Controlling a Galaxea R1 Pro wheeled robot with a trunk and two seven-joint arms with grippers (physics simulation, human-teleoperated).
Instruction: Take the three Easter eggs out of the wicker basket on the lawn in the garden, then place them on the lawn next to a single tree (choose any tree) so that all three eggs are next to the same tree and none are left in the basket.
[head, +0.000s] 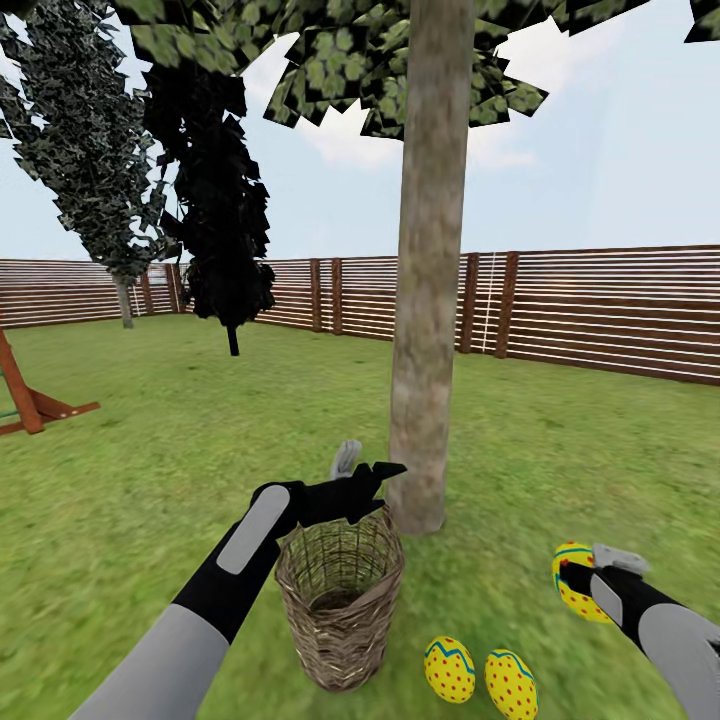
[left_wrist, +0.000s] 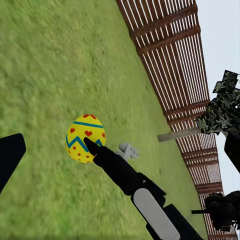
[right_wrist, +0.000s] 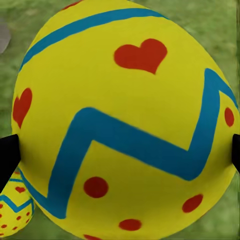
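In the head view the wicker basket (head: 340, 610) stands on the lawn (head: 160, 440) at about 6 o'clock, just in front of the thick pale tree (head: 428, 300) whose trunk rises through the centre. The basket looks empty. The left tool (head: 385, 478) hovers over the basket's far rim, near the trunk base, and I cannot tell how far it is parted. Two Easter eggs (head: 449, 669) lie on the grass at about 5 o'clock, just right of the basket, the second egg (head: 510, 684) close beside the first. The third egg (head: 574, 582) sits at about 4 o'clock, clamped between the fingers of the right tool (head: 570, 584), above the grass. The right wrist view shows this egg (right_wrist: 125, 120) close up, dark fingertips (right_wrist: 7, 155) pressed at both sides, with another egg (right_wrist: 15, 215) beyond it on the grass. A brown slatted fence (head: 600, 310) closes the garden behind, and a thin black-leaved tree (head: 225, 220) stands at 11 o'clock.
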